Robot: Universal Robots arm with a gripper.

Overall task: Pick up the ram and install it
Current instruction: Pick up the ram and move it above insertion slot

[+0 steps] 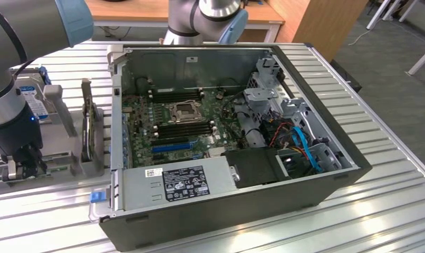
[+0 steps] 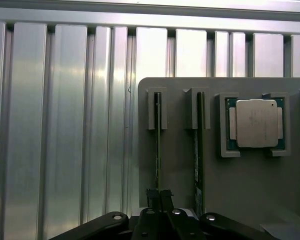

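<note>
A metal table (image 1: 388,205) holds a big open case (image 1: 325,184). The arm (image 1: 8,84) reaches down beside the case, on the exterior view's left, over a gray holder (image 2: 250,190). Two thin green sticks stand on edge in the holder's slots. The ram (image 2: 157,145) is the one farther from the chip (image 2: 256,123). The other stick (image 2: 198,150) stands between them. The gripper (image 2: 158,197) is pinched on the ram's top edge, one finger on each flat side. I think the ram is light and stiff, but thin and easy to hurt. A soft, even hold on its flat sides looks best, so it stays straight and does not tip.
</note>
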